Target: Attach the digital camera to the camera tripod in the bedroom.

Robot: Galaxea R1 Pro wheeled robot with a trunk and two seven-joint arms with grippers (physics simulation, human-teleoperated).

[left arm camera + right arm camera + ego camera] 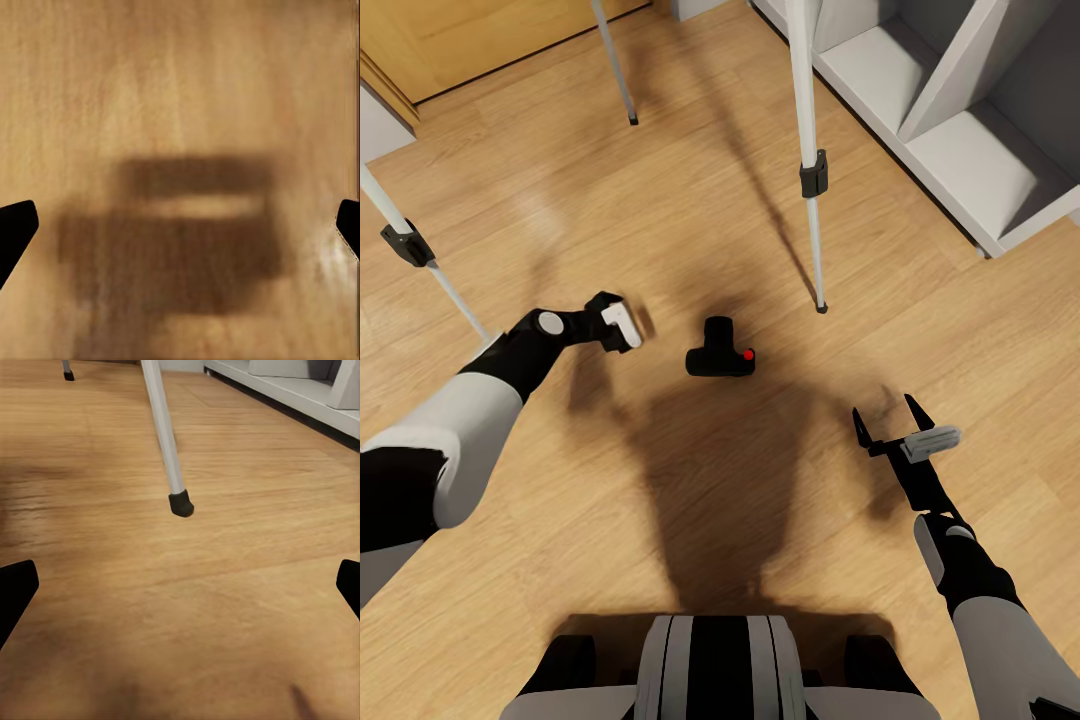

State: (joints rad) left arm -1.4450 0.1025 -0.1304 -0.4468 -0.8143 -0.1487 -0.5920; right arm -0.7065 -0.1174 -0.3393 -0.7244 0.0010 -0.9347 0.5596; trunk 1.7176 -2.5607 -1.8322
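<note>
The camera (719, 353) lies on the wood floor (660, 200) near the centre of the head view, lens bump pointing toward 12 o'clock and its red button (748, 354) at the 3 o'clock end. The left gripper (618, 322) is just beside it at about 9 o'clock, apart from it and touching nothing. The right gripper (890, 420) is farther off, at about 4 o'clock from the camera, also clear of it. The right gripper's black fingers (860, 425) stand apart with nothing between them; in the right wrist view the two fingertips (15, 589) sit at opposite edges of the picture, wide open over bare floor. In the left wrist view the fingertips (15, 225) likewise sit far apart at the edges, open and empty, with only the gripper's shadow on the planks below. The tripod (807, 100) stands around the camera: one silver leg with a black clamp (813, 173) comes down to a black foot (821, 308) at about 2 o'clock from the camera, a second leg (430, 262) runs in at 9 to 10 o'clock behind the left arm, and a third (615, 65) ends at 11 o'clock. The right wrist view shows one leg's foot (181, 504) planted on the floor ahead of the open fingers. White shelving (960, 130) lies at 1 to 2 o'clock, a wooden door (480, 35) at 11 o'clock.
</note>
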